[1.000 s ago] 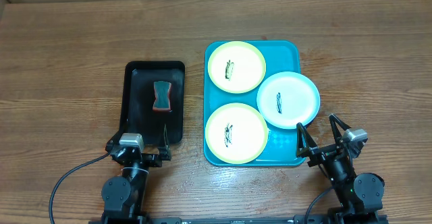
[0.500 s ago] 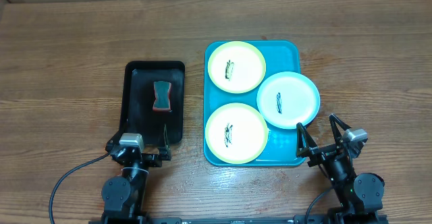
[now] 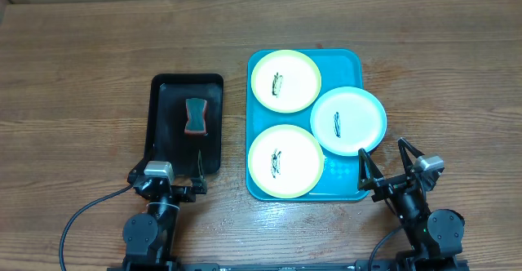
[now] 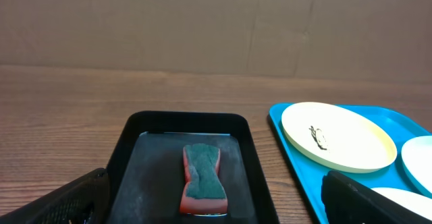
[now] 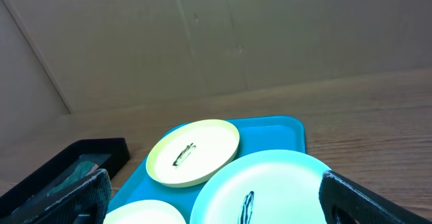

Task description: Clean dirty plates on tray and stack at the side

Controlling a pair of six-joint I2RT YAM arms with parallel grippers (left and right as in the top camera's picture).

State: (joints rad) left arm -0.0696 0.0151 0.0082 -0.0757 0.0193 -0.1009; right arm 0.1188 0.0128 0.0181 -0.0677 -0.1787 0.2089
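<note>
Overhead: both of your claws are raised at the near table edge, nothing held.
Your left gripper (image 3: 166,175) and right gripper (image 3: 384,162) are spread wide, released. Three marked plates (image 3: 285,162) lie on the turquoise tray (image 3: 347,59), just ahead-left of the right gripper. A sponge (image 3: 196,117) sits in the black tray (image 3: 155,116), ahead of the left gripper.

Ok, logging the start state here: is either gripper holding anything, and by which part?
Nothing is held. The left gripper and right gripper both show open, empty jaws; the sponge lies loose in the black tray.
</note>
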